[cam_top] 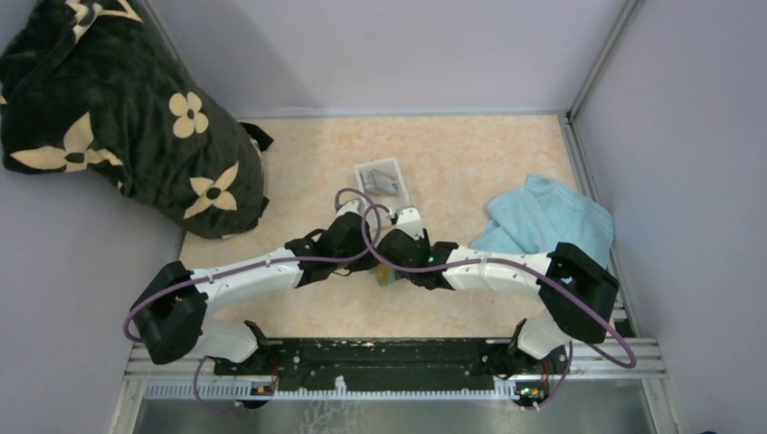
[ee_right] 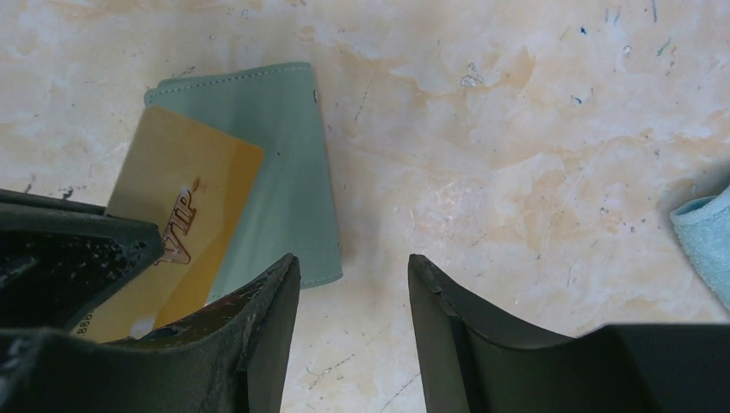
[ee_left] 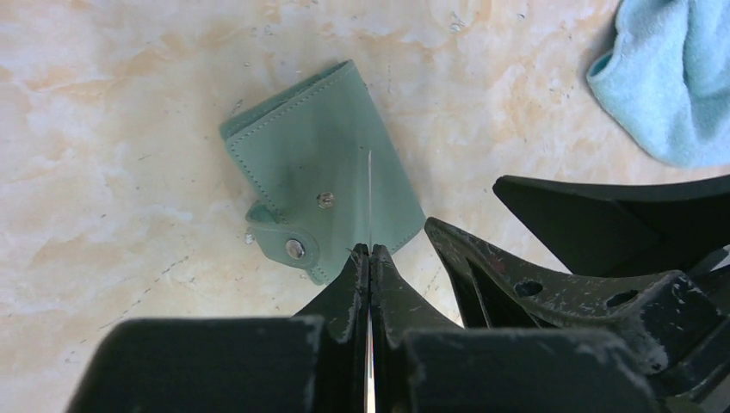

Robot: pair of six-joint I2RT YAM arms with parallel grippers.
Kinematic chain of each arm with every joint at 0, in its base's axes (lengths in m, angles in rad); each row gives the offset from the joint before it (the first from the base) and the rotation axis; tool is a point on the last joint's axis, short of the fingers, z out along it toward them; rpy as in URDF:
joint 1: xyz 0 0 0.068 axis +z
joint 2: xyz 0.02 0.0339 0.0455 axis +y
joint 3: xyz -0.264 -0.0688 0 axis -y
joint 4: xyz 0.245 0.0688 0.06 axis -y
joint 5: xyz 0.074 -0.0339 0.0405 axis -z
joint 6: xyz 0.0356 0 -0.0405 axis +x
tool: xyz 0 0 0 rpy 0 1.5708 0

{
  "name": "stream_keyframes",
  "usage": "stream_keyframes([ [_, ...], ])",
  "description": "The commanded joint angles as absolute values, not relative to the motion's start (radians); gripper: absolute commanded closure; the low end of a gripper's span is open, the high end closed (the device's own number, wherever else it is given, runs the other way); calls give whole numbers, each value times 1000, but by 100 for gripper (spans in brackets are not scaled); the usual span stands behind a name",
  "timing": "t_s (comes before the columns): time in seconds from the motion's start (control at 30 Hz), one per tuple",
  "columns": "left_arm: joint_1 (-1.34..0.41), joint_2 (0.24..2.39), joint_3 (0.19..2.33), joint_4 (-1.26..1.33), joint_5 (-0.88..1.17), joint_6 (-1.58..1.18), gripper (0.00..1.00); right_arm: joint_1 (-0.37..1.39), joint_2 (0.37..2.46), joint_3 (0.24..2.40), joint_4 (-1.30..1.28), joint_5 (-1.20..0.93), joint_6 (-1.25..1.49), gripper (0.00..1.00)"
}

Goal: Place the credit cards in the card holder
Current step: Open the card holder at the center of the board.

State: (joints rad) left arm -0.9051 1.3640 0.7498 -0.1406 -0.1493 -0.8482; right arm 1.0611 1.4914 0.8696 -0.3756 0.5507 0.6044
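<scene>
The card holder [ee_left: 318, 172] lies closed on the marble table, grey-green with two snap studs. It also shows in the right wrist view [ee_right: 288, 155] and in the top view [cam_top: 387, 275] between the two arms. My left gripper [ee_left: 369, 250] is shut on an orange-yellow credit card marked VIP [ee_right: 185, 219], held on edge just above the holder. In the left wrist view the card shows only as a thin line [ee_left: 368, 194]. My right gripper [ee_right: 353, 262] is open and empty, right beside the holder's edge. My left gripper [cam_top: 364, 256] and right gripper [cam_top: 409, 265] are close together.
A white tray [cam_top: 366, 170] with dark cards in it stands behind the grippers. A light blue towel [cam_top: 543, 217] lies at the right and shows in the left wrist view [ee_left: 671, 77]. A black bag with cream flowers [cam_top: 118, 108] fills the far left corner.
</scene>
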Motion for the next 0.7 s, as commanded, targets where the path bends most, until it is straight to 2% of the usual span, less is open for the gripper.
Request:
stream_keyframes([
  [0.0, -922, 1355, 772, -195, -265, -910, 100, 1040, 1466, 864, -321, 506, 595, 50],
  [0.67, -930, 1221, 618, -191, -379, -1041, 100, 971, 1522, 853, -241, 398, 537, 52],
])
